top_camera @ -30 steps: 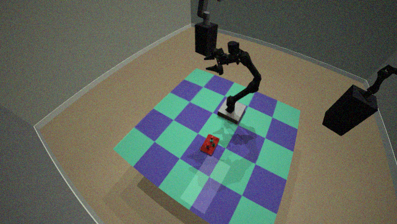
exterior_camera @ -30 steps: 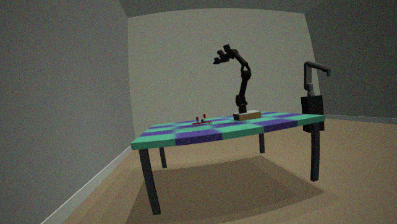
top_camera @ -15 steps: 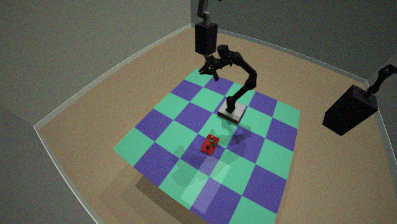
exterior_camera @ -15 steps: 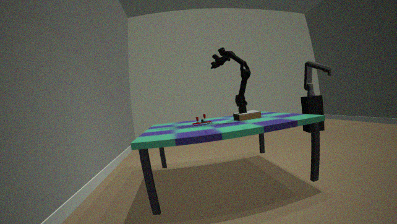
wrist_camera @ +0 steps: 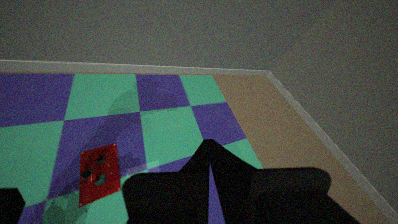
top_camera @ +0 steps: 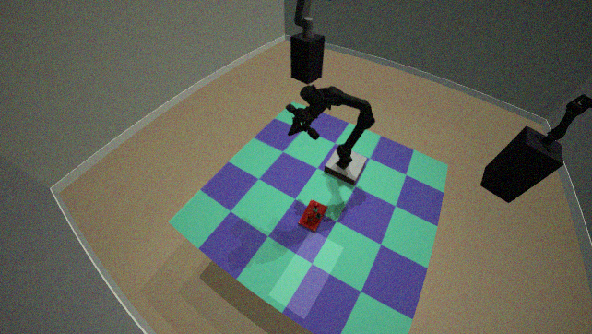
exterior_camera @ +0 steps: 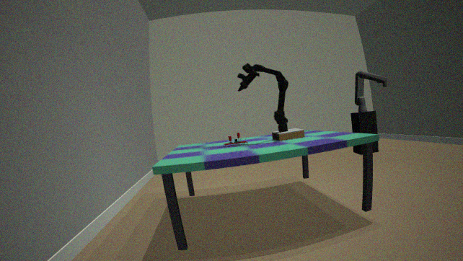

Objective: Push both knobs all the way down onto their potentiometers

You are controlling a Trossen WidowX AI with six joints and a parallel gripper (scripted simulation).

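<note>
The red circuit board [top_camera: 304, 222] [exterior_camera: 231, 144] [wrist_camera: 106, 192] stands on the checkered table. Two red knobs show above it in the exterior view, a left knob [exterior_camera: 230, 138] and a right knob [exterior_camera: 238, 135]. Both stand up from the board, the right one higher. The gap under each knob is too small to make out. In the wrist view the parts on the board are small and dark. My gripper [top_camera: 290, 133] [exterior_camera: 239, 90] [wrist_camera: 208, 143] is shut and empty. It hangs high above the table, well away from the board, pointing obliquely down.
The arm's base block [top_camera: 354, 169] [exterior_camera: 295, 133] sits on the table behind the board. Dark pedestals with arms stand beyond the table, one at the back [top_camera: 307, 59] and one at the right [top_camera: 516, 168] in the top view. Walls enclose the room.
</note>
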